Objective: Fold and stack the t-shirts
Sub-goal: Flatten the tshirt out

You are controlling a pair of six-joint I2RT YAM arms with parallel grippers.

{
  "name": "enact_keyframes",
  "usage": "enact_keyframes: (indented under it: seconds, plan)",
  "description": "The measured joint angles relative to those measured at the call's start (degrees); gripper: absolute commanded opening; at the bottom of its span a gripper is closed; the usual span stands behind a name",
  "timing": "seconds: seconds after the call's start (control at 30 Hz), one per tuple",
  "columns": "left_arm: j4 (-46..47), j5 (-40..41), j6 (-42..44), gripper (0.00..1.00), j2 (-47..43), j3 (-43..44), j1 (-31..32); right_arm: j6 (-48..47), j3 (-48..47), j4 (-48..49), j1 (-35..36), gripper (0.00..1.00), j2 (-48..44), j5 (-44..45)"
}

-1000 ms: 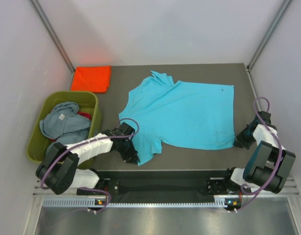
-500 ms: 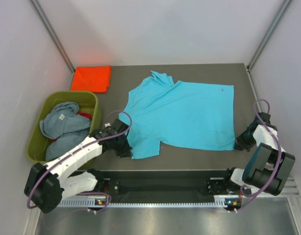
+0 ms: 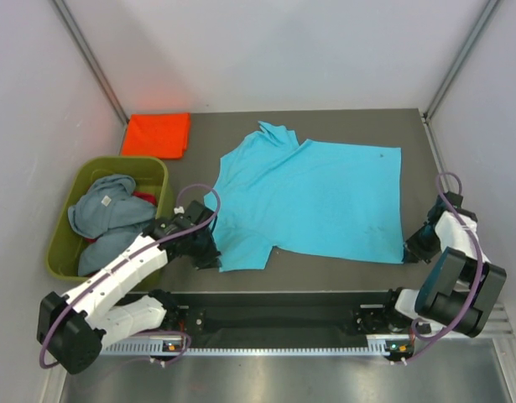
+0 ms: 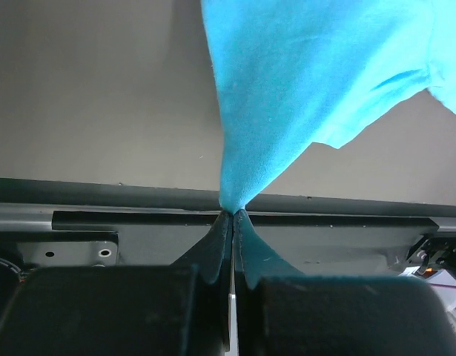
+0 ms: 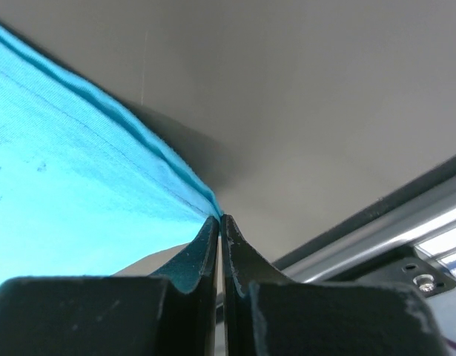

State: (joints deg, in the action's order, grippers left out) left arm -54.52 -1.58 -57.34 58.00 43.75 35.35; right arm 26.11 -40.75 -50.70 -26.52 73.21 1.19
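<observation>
A bright turquoise t-shirt (image 3: 312, 197) lies spread across the dark table, collar to the left. My left gripper (image 3: 214, 256) is shut on its near left sleeve corner, and the cloth (image 4: 287, 89) rises in a taut cone from the fingertips. My right gripper (image 3: 411, 248) is shut on the shirt's near right hem corner (image 5: 101, 185). An orange-red t-shirt (image 3: 157, 134) lies folded at the back left. A grey-blue t-shirt (image 3: 106, 210) sits crumpled in the tub, with a bit of a red one (image 3: 145, 198) showing beside it.
The olive-green tub (image 3: 65, 243) stands at the left edge of the table, close to my left arm. A black rail (image 3: 283, 306) runs along the near edge. White walls close in on both sides and at the back.
My left gripper closed on the sleeve corner and drew it left and slightly back, flattening the sleeve. The right gripper stayed shut on the hem corner, shifting slightly toward the near edge.
</observation>
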Motion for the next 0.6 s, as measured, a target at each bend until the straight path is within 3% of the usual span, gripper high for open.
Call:
enact_keyframes:
  seconds: [0.6]
  plan:
    - [-0.33, 2.71, 8.13, 0.0, 10.16, 10.36, -0.13, 0.9, -2.89, -4.48, 0.92, 0.0, -0.52, 5.22]
